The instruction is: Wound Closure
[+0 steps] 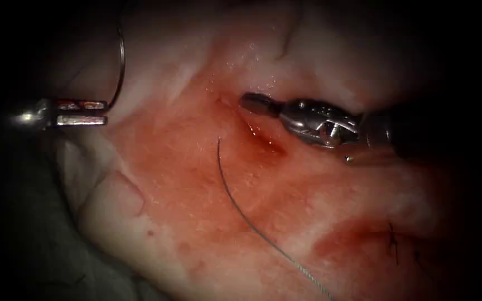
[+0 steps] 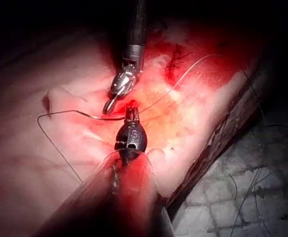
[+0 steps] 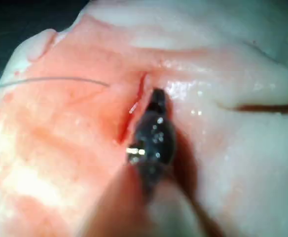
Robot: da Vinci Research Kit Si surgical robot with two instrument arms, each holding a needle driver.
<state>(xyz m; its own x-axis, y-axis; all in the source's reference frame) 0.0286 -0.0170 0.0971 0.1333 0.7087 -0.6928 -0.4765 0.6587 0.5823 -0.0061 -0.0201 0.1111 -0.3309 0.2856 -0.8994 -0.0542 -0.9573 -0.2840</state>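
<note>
Nearest the endoscope I see the thread (image 1: pixel 252 223) running up across the tissue (image 1: pixel 196 245) from the lower edge and ending at a point on the left side of the cut (image 1: pixel 255 131), where it seems to enter the surface; I can't tell from here how deep it goes. A little further in, my right tool (image 1: pixel 252 103) sits with its jaws together and nothing between them, its tip resting at the upper end of the cut, on the right lip, I'd judge to steady or probe the edge. Out on the far left, well apart from the cut, my left tool (image 1: pixel 82 112) has its jaws clamped on the needle (image 1: pixel 120 61) near one end of its curve, the rest of the arc rising free above the tissue, so the needle is out of the tissue and parked clear of the wound. Counting: two tools, one needle, one cut, one running thread, and a few dark stitches (image 1: pixel 393 242) at the lower right.
</note>
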